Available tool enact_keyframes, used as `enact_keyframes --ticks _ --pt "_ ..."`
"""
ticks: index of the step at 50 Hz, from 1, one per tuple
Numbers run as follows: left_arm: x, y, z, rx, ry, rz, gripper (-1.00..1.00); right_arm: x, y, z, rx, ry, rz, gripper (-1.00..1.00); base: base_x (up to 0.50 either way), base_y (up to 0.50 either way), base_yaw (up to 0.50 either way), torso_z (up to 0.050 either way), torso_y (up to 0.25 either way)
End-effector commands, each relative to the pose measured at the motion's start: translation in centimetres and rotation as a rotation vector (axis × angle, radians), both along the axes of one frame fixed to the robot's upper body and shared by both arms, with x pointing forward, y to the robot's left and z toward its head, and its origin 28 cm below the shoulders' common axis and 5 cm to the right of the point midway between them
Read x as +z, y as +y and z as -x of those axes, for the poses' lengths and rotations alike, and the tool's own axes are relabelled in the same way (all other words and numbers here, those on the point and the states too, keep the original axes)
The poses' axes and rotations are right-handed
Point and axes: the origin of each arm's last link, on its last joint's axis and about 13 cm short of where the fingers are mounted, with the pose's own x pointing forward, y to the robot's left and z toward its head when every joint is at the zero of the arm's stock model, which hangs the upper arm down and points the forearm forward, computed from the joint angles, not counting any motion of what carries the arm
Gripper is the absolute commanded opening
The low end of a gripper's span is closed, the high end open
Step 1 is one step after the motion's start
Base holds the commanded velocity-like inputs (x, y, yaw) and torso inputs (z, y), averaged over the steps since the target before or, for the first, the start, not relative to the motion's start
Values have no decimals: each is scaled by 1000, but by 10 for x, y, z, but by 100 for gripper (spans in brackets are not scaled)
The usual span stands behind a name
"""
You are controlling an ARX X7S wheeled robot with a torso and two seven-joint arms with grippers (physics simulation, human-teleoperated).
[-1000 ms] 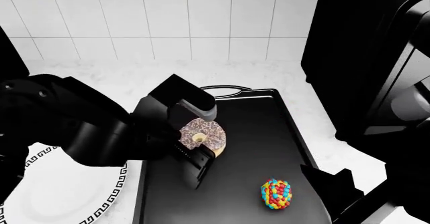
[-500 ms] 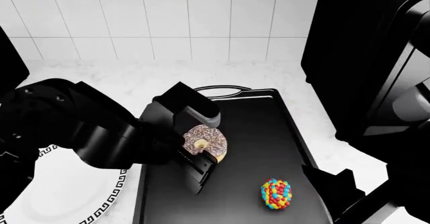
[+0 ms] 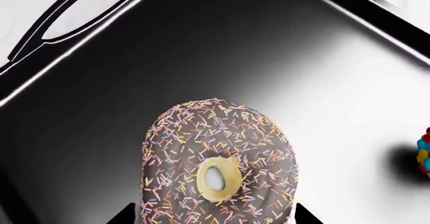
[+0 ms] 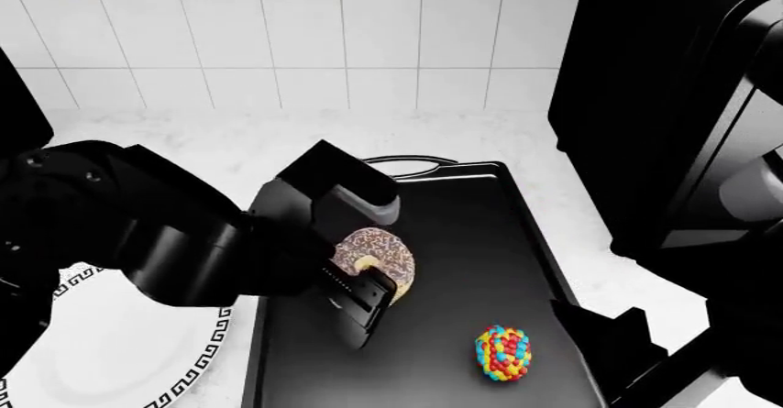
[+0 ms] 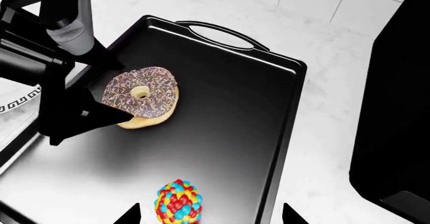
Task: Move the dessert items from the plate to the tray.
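Note:
The chocolate-iced ring donut [image 4: 380, 259] rests between the fingers of my left gripper [image 4: 370, 287], at the left middle of the black tray [image 4: 490, 234]. In the left wrist view the donut [image 3: 218, 168] fills the space between both fingertips of the left gripper [image 3: 213, 215]. The right wrist view shows the donut [image 5: 141, 97] with its tan lower edge close to the tray [image 5: 228, 78]; I cannot tell if it touches. The candy lump [image 4: 503, 353] lies on the tray's near right part. My right gripper [image 5: 209, 215] is open above the candy lump [image 5: 178, 204].
A white plate with a black key-pattern rim [image 4: 226, 324] lies left of the tray with nothing on the part in view. A tall black appliance [image 4: 661, 105] stands to the right. A white tiled wall [image 4: 306, 32] rises behind the counter. The tray's black handle [image 4: 410, 161] is at its far end.
My left gripper has carried the donut slightly down and toward the tray's middle. The candy lump and the right arm have not moved.

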Motion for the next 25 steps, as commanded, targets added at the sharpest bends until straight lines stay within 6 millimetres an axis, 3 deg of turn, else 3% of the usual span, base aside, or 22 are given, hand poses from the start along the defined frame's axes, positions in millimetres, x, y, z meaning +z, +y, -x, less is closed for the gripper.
enact_keyframes --ticks 1,25 --pt "15 5 9 18 -65 23 100 0 0 1 2 -4 -7 100 0 0 0 0 0" --pt "46 36 74 29 -294 250 100 -9 -2 16 4 -107 -94 100 0 0 0 0 0"
